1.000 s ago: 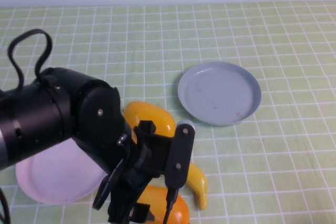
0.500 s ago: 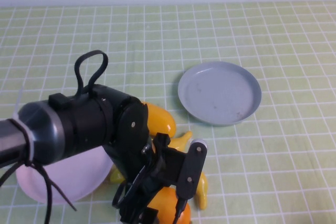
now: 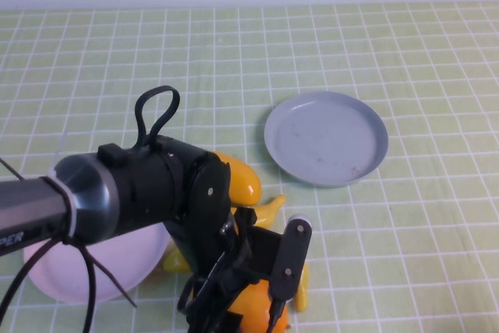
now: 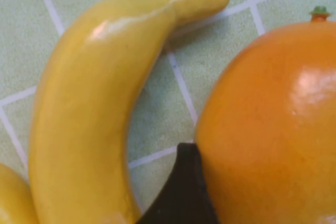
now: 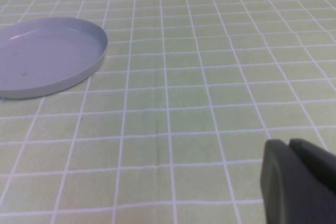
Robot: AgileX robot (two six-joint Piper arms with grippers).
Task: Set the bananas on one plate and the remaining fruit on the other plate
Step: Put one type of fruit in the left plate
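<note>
While the right claw (image 5: 299, 182) idles pressed together, the left claw (image 3: 253, 302) has dropped lower, spread around the near mango (image 3: 253, 309) beside a banana (image 4: 89, 119), readying a grasp.

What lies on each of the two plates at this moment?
The grey-blue plate holds nothing. The pink plate shows nothing on its visible part, but the left arm covers most of it. The left gripper hangs over a mango by the bananas; the right gripper hovers over bare cloth.
</note>
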